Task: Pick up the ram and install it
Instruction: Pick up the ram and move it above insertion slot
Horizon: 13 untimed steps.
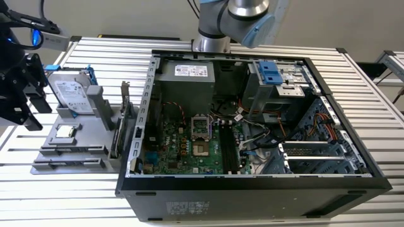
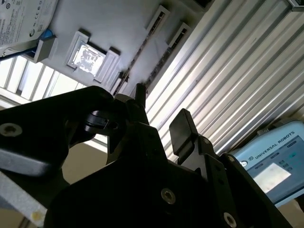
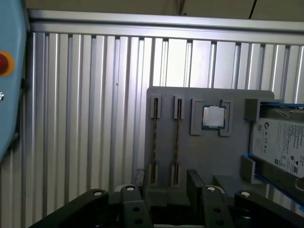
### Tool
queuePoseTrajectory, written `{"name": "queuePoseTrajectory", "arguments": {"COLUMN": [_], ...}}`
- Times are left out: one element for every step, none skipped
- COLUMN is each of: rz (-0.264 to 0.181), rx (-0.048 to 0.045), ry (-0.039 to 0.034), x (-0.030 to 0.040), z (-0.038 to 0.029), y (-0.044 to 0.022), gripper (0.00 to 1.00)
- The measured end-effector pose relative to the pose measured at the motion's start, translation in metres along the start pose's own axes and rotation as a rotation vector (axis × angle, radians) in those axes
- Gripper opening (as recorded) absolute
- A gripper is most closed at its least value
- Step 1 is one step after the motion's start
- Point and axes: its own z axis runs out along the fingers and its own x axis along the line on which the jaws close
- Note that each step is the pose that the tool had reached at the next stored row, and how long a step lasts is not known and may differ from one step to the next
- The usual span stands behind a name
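You're hovering the claw [image 3: 164,187], spread apart w/ nothing btwn, over the gray holder [image 3: 209,161] on the desk [image 1: 379,123], at the exterior view's left of the PC case [image 1: 252,198], w/ the ram [image 3: 176,140] sitting edge-up in a slot just ahead, long axis running crosswise to the claw's closing direction.

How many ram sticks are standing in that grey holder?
2. The first ram stick stands on edge in the grey holder; the second ram stick stands beside it, nearer the square chip. None looks hidden.
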Motion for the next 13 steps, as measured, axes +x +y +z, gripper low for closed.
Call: {"name": "queuePoseTrajectory", "arguments": {"rz": [0.000, 0.000, 0.000, 0.000, 0.000, 0.000, 0.000, 0.000, 0.000, 0.000, 0.000, 0.000, 0.000], "rx": [0.0000, -0.0001, -0.0001, -0.0001, -0.0002, -0.0002, -0.0002, -0.0002, -0.0003, -0.0003, -0.0003, -0.0002, -0.0003], "ry": [0.0006, 0.0013, 0.0020, 0.0028, 0.0035, 0.0041, 0.0045, 0.0050, 0.0054, 0.0057, 0.0060, 0.0063, 0.0066], "x": [0.0000, 0.0000, 0.0000, -0.0001, -0.0001, -0.0001, -0.0001, -0.0001, -0.0002, -0.0002, -0.0002, -0.0002, -0.0002], "z": [0.0005, 0.0009, 0.0014, 0.0019, 0.0024, 0.0030, 0.0035, 0.0041, 0.0047, 0.0053, 0.0059, 0.0065, 0.0069], "y": [0.0000, 0.0000, 0.0000, 0.0000, 0.0000, 0.0000, 0.0000, 0.0001, 0.0001, 0.0001, 0.0001, 0.0001, 0.0001], "gripper": [1.00, 1.00, 1.00, 1.00, 1.00, 1.00, 1.00, 1.00, 1.00, 1.00, 1.00, 1.00, 1.00]}}
